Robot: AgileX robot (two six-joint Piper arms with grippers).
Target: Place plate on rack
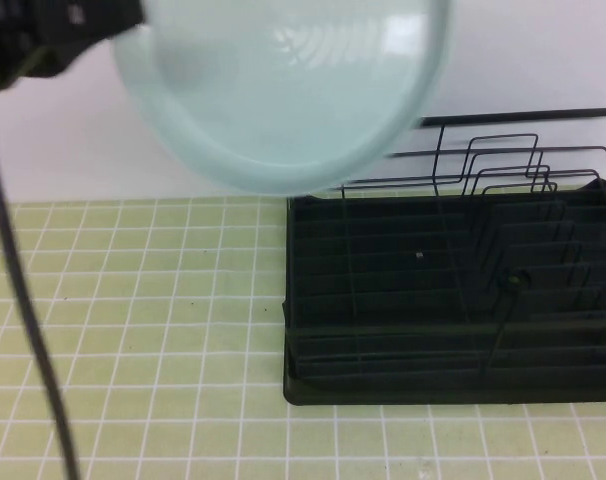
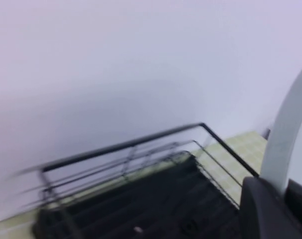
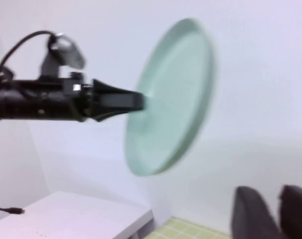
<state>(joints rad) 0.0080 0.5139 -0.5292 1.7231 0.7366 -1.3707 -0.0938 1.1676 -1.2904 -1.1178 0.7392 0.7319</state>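
Observation:
A pale green plate [image 1: 283, 90] hangs high above the table, close to the high camera and left of the rack. My left gripper [image 1: 133, 20] is shut on its rim, coming in from the upper left. From the right wrist the plate [image 3: 171, 99] shows nearly upright with the left gripper [image 3: 141, 102] clamped on its edge. The left wrist view has the plate's rim [image 2: 290, 134] rising between the left gripper [image 2: 285, 186] fingers, with the black wire dish rack [image 2: 141, 199] below. The rack [image 1: 443, 300] stands on the table's right half. My right gripper [image 3: 276, 196] holds nothing, its fingers slightly apart.
A green tiled cloth [image 1: 133, 320] covers the table. The left arm's black cable [image 1: 23, 300] hangs down at the far left. A white wall stands behind the rack. A white surface [image 3: 66, 219] lies below the left arm in the right wrist view.

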